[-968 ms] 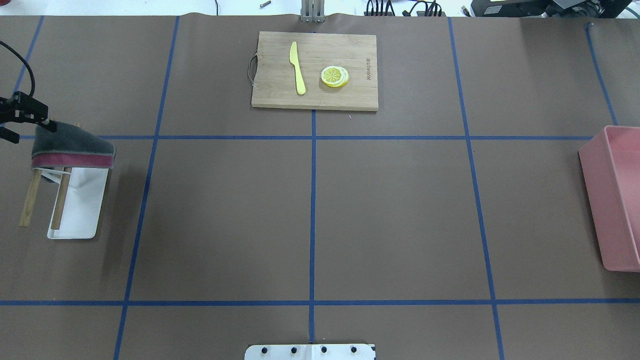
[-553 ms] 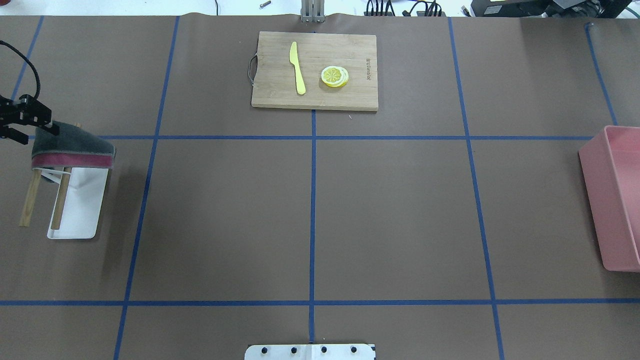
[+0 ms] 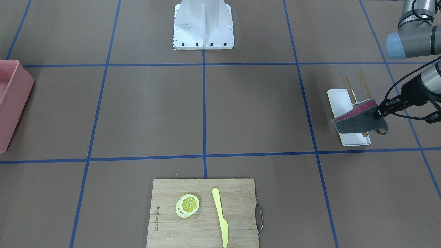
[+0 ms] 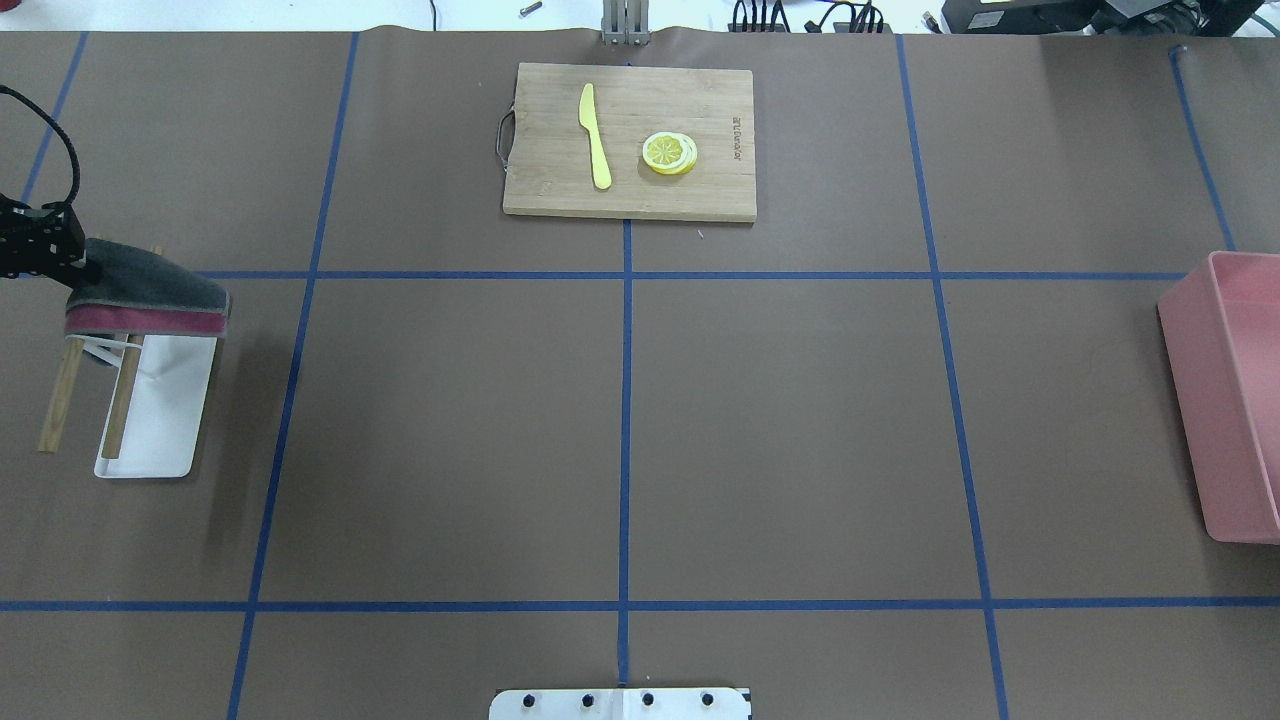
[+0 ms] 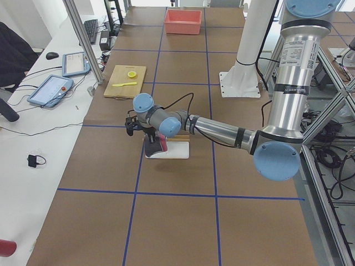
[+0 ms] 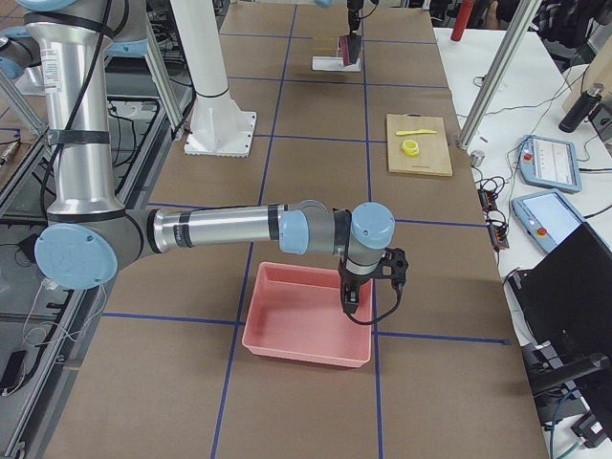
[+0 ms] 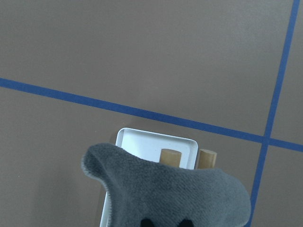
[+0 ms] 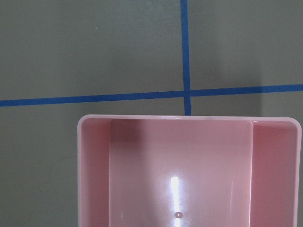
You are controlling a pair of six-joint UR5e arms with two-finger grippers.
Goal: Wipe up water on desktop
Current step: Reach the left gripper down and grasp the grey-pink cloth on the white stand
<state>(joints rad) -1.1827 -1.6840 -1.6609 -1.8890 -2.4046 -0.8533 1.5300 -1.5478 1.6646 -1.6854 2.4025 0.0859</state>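
The brown desktop [image 4: 450, 430] with blue tape lines shows no visible water. A grey cloth with a maroon underside [image 4: 140, 295] lies draped over the top of two wooden rods on a white rack [image 4: 160, 420] at the far left. My left gripper [image 4: 60, 262] is closing on the cloth's back edge; it also shows in the front view [image 3: 380, 112]. In the left wrist view the cloth [image 7: 175, 194] fills the bottom, above the rack [image 7: 147, 144]. My right gripper [image 6: 349, 296] hangs over the pink bin; I cannot tell whether it is open or shut.
A bamboo cutting board [image 4: 700, 190] at the back middle carries a yellow knife [image 4: 595, 135] and lemon slices [image 4: 669, 152]. A pink bin [image 4: 1235, 400] stands at the right edge. The robot's white base plate [image 4: 620, 703] is at the front middle.
My left gripper has been closing at the cloth's back edge. The cloth and rack have stayed in place.
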